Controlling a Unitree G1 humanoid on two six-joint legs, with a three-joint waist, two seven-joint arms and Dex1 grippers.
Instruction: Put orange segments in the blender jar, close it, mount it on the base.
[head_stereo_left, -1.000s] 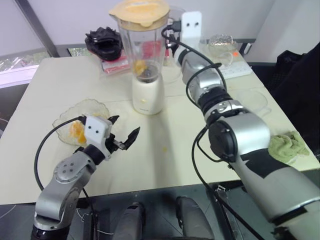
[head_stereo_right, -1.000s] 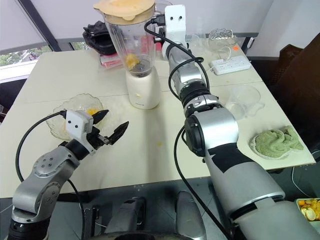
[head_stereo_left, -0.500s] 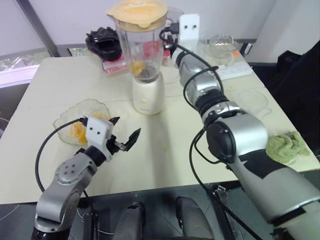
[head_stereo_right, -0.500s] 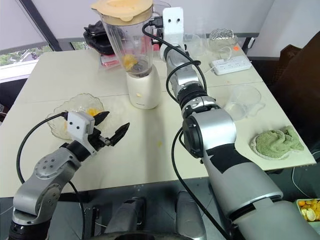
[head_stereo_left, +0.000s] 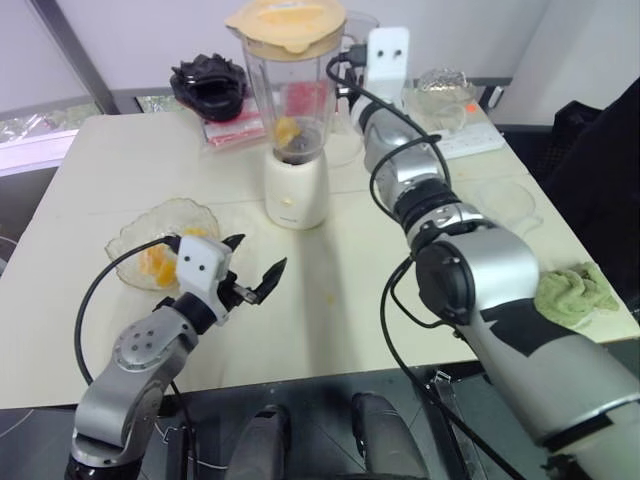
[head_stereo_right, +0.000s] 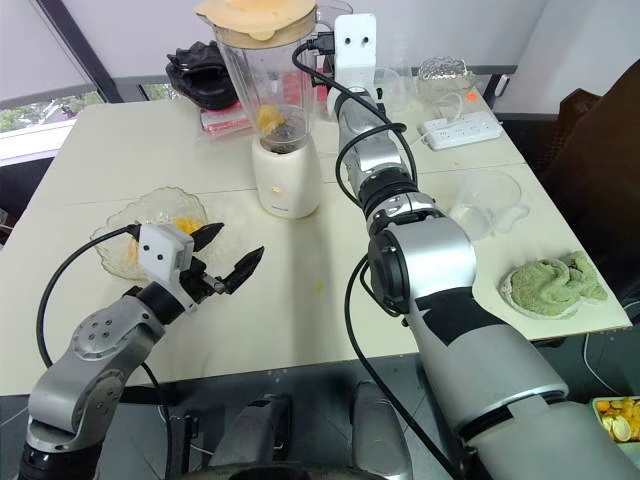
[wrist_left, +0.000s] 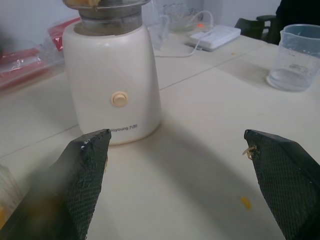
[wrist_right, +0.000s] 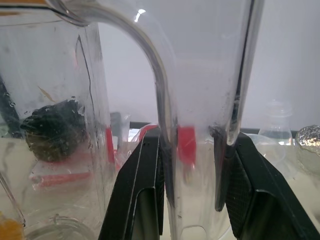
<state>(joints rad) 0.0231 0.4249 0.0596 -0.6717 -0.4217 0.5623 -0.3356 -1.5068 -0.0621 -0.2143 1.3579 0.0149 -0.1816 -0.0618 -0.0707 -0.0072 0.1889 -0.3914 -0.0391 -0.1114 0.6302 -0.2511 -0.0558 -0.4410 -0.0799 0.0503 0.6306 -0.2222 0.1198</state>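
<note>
The clear blender jar (head_stereo_left: 290, 100) stands on its white base (head_stereo_left: 295, 188), closed by an orange lid (head_stereo_left: 292, 22), with orange segments (head_stereo_left: 287, 131) inside near its bottom. My right gripper (wrist_right: 192, 165) is shut on the jar's handle (wrist_right: 165, 100), one finger on each side, at the jar's right side. My left gripper (head_stereo_left: 257, 253) hovers open and empty over the table's front left, pointing toward the base (wrist_left: 112, 95). Just behind it sits a glass bowl (head_stereo_left: 128, 245) holding orange segments (head_stereo_left: 155, 262).
A clear measuring cup (head_stereo_right: 485, 200) and a green cloth (head_stereo_right: 550, 285) lie to the right. A power strip (head_stereo_right: 462, 128), a glass dish (head_stereo_left: 445, 85), a black object (head_stereo_left: 208, 85) and a red packet (head_stereo_left: 230, 125) line the back. Small orange bits (head_stereo_right: 320, 288) dot the table.
The jar's top and my right gripper on its handle have shifted slightly right while the base stayed put. My left gripper has hardly moved.
</note>
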